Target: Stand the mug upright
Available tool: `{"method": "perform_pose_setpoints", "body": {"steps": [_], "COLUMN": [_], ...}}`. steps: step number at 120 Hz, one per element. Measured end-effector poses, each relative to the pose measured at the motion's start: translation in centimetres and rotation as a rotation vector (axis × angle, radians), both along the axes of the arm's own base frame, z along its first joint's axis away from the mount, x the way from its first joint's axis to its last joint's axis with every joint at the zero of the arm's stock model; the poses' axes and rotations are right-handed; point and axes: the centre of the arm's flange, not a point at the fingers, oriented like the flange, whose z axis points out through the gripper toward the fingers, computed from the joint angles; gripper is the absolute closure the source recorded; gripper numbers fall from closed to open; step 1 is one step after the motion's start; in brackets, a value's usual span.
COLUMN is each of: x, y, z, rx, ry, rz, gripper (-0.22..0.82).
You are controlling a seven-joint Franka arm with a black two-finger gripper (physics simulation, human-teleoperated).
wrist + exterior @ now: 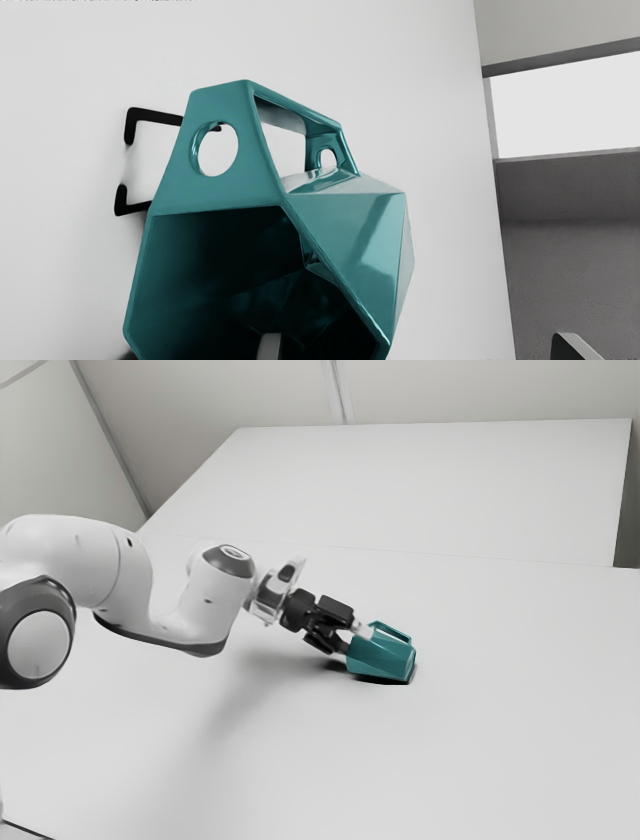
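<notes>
Mug (350, 220) seemingly around one fingertip (270, 347).

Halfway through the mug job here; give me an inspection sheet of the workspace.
Surface: white table, smooth, shadowed under the arm.
Mug: teal, on its side, handle up, mouth toward the gripper; not upright.
Clutter: black angular shapes, partly hidden by the mug in the wrist view; what they are, I can't tell.
Gripper: open, one finger at the mug's mouth, the other outside its wall.
Cables: nothing seen.
Surroundings: pale wall beyond the table.
</notes>
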Motion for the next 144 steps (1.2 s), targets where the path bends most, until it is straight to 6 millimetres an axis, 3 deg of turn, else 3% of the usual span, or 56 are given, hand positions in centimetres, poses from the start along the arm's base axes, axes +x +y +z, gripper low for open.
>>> {"method": "perform_pose_setpoints", "body": {"steps": [19,76,93,104,132,144], "x": [0.0,0.0,0.0,0.0,0.0,-0.3], "y": [-0.4,-0.8,-1.1,-1.2,-1.6,-1.1], "z": [-0.4,-0.4,-0.1,0.7,4.9,7.8], "rx": [-0.003,-0.009,-0.010,-0.010,0.007,0.055], "ry": [0.001,-0.008,-0.014,-0.029,-0.105,-0.151], "rz": [-0.004,-0.009,-0.014,-0.017,-0.024,-0.055], "gripper": [0.08,0.60,0.70,0.74,0.77,0.78]}}
